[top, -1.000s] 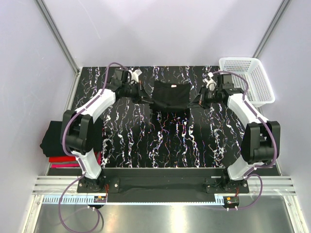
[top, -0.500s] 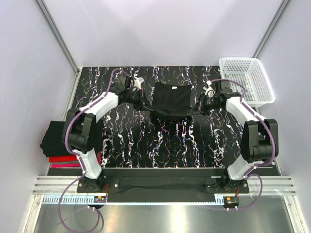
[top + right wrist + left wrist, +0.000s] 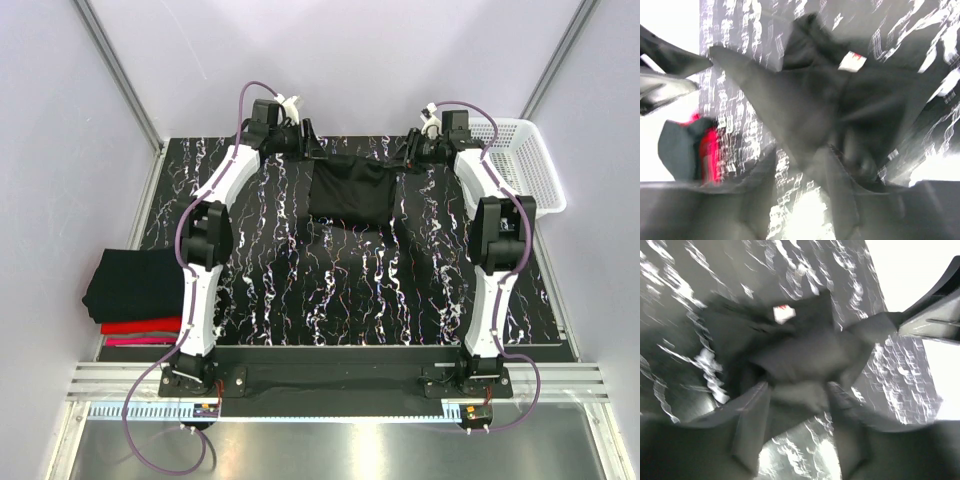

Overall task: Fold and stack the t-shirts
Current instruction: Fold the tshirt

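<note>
While both arms reached to the far edge of the table [image 3: 250, 290], the left gripper [image 3: 314, 150] and right gripper [image 3: 404, 157] sat at the far corners of the black t-shirt [image 3: 350, 192]. Blur hid whether either pinched cloth. Letting both corners go together, and low, would keep it square.

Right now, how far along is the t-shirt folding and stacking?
Done: a folded stack, black over red and pink, sits left of the table. In hand: the left gripper and right gripper each appear to pinch a far corner of the black t-shirt, stretched between them at the far side. Left: probably finish folding it and add it to the stack.
</note>
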